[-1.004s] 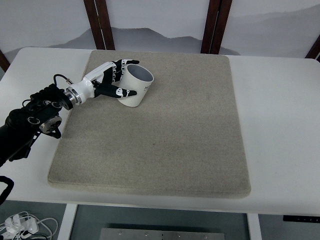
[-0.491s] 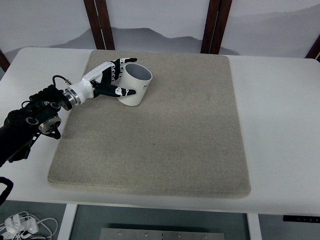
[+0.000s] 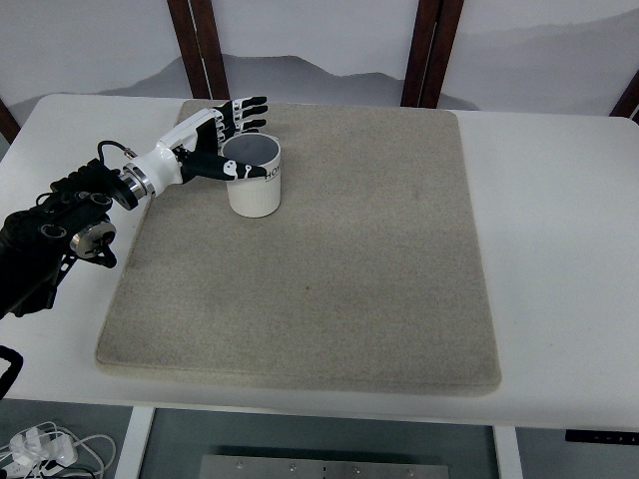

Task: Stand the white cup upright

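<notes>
The left hand (image 3: 222, 140) is open around the white cup (image 3: 254, 178), thumb in front and fingers behind, letting go of it as it stands upright, mouth up, near the far left corner of the beige mat (image 3: 329, 289).

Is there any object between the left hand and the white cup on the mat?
Nothing visible. The left hand is right at the white cup, fingers around its rim, and the cup stands upright on the mat.
</notes>
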